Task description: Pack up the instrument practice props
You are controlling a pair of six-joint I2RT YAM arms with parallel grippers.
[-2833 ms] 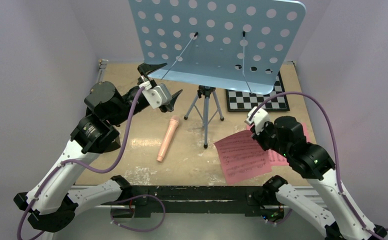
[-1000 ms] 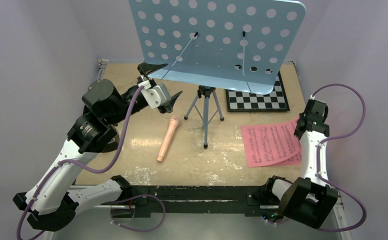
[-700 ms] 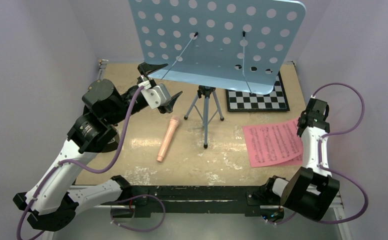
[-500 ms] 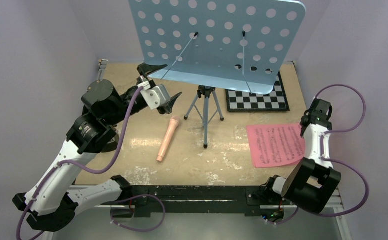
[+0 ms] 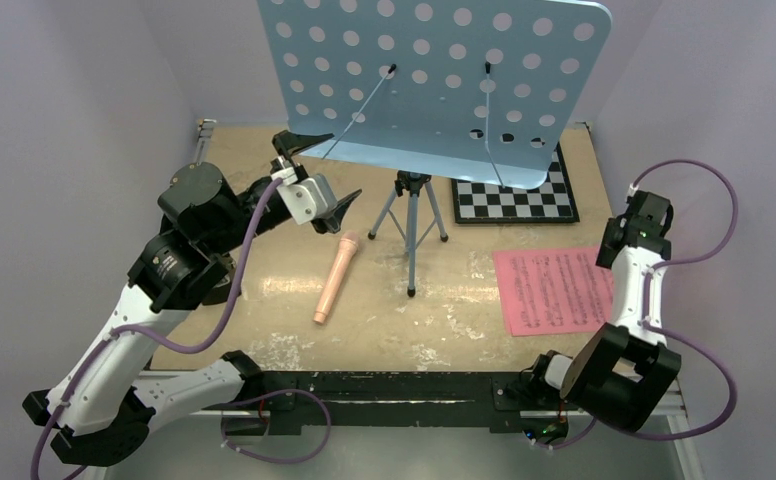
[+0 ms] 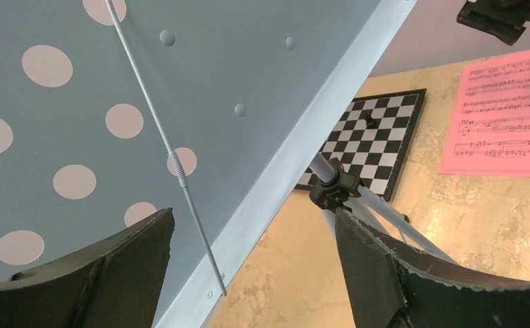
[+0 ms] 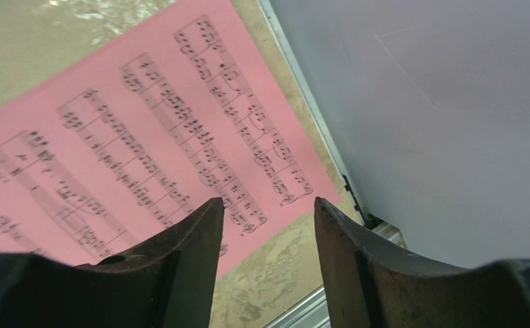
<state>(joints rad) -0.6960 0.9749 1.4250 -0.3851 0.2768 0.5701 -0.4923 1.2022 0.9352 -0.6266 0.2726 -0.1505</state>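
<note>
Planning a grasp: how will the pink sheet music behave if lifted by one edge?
Probably floppy: the pink sheet music lies thin and flat on the table, so it should droop. Flush edges look hard to pinch; pushing may slide it.

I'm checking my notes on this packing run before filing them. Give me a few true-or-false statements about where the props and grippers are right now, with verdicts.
1. The pink sheet music lies flat on the table, to the right of the tripod. True.
2. The right gripper is clamped on the pink sheet music. False: its jaws stand apart with nothing between them.
3. The recorder lies on the chessboard. False: it lies on the bare table left of the tripod, apart from the chessboard.
4. The left gripper is open, close to the lower edge of the music stand. True.
</note>
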